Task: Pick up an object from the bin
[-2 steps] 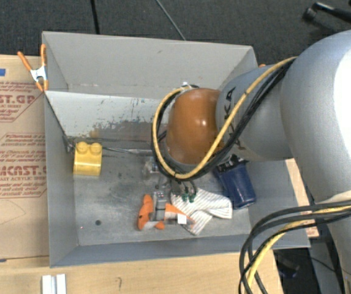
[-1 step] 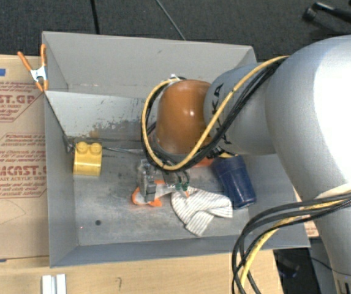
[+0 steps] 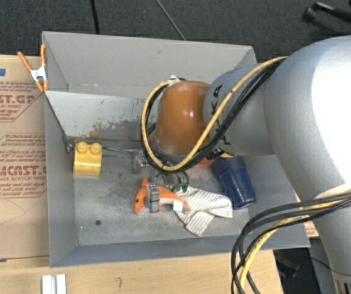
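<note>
1. The gripper [image 3: 154,199] is lowered to the floor of the grey metal bin [image 3: 101,216], near the middle of the bin and a little toward its near wall.
2. Whether it is spread wide, narrowed or closed on anything cannot be told; its tip is small, and the wrist above it hides part of it.
3. Directly at the gripper tip lies a small orange plastic piece [image 3: 140,202], flat on the bin floor. It shows on both sides of the tip and looks to be touching it.
4. Just beside the gripper, on the arm's side, lies a crumpled white cloth with thin dark stripes [image 3: 204,206]. Its near edge reaches the orange piece.
5. Past the cloth, farther from the gripper on the same side, a dark blue cylindrical container [image 3: 234,179] lies on its side, partly under the arm.
6. Well apart from the gripper on the opposite side, a yellow plastic building brick with two studs [image 3: 87,158] stands by the sloped back wall.
7. Right above the gripper sits the wrist's orange dome-shaped cover [image 3: 184,118], with yellow and black cables [image 3: 146,124] looped round it.
</note>
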Robot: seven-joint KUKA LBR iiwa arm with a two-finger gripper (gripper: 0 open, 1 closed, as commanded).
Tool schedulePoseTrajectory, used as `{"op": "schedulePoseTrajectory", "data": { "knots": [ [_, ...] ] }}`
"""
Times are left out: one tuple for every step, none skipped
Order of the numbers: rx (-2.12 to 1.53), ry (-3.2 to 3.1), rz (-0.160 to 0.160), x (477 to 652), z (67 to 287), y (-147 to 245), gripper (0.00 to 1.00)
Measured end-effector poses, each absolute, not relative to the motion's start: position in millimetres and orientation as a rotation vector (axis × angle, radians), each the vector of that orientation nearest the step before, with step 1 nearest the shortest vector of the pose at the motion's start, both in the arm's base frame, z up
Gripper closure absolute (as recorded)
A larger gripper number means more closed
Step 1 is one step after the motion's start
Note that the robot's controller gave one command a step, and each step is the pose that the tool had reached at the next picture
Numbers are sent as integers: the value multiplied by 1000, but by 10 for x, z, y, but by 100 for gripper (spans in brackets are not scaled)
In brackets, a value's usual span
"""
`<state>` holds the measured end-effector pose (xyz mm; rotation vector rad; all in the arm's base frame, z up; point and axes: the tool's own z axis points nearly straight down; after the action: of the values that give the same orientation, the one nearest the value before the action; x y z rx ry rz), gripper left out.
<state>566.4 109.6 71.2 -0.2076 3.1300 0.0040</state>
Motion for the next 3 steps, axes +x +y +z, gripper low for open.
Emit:
{"op": "schedulePoseTrajectory", "data": {
  "knots": [
    [-208, 3130, 4, 5664, 712, 1096, 0],
    [-448, 3109, 1, 4902, 709, 773, 100],
    [-448, 3108, 1, 4902, 709, 773, 100]
  ]
}}
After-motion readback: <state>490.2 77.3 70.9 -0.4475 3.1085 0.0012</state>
